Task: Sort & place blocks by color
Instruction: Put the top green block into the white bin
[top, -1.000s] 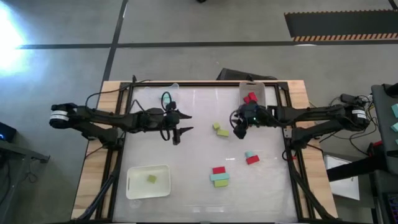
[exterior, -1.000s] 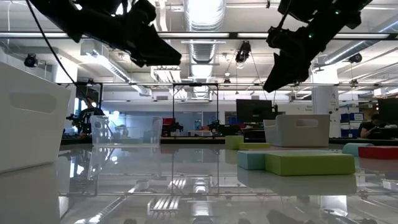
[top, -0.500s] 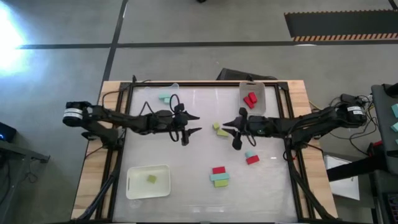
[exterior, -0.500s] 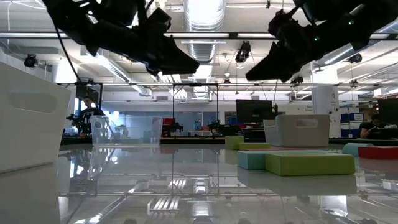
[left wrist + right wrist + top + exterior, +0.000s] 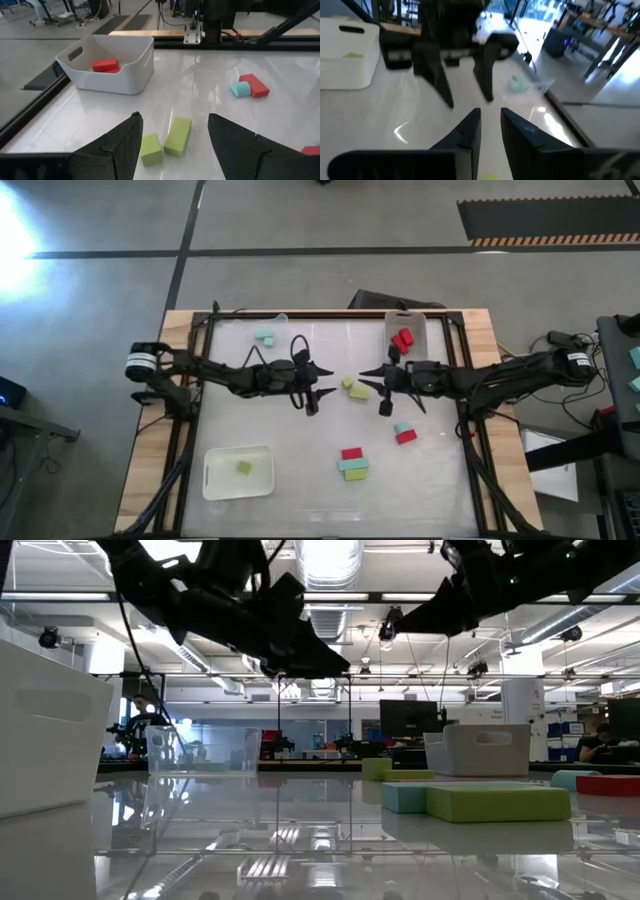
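Two yellow-green blocks (image 5: 353,388) lie mid-tabletop, between the claws. Left claw (image 5: 322,380), spread, sits just beside them on one side; right claw (image 5: 375,387), nearly pressed together and empty, on the other. The larger one's long axis runs nearly left-right. The blocks' far faces are hidden.

Two dark slim arms w/ black looped cables, pale cuff near left base
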Controlling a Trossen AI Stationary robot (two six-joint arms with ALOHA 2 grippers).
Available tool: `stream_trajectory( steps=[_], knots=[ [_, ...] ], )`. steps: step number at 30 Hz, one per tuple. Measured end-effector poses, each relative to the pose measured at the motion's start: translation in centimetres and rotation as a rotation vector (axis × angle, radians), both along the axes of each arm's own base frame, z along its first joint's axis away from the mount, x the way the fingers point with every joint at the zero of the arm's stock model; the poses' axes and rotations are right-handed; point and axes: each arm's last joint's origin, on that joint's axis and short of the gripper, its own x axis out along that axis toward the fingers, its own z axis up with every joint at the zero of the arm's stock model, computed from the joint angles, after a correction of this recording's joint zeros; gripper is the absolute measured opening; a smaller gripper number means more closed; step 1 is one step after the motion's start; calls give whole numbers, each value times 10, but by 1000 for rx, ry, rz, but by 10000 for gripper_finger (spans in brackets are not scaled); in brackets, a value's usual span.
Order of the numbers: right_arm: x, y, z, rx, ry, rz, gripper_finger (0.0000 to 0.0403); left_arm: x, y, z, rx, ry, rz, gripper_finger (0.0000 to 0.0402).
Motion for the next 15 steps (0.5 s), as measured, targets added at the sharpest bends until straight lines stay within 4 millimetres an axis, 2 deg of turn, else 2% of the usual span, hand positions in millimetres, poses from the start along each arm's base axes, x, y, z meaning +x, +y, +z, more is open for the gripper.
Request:
stream_trajectory(
  steps=[7,15],
  knots=[
    [-14,0,9,-13,-50,23,64,23,2,-9,-2,21,0,209],
    [-22,1,1,16,-41,25,63,59,4,-33,-10,87,1,209]
  ],
)
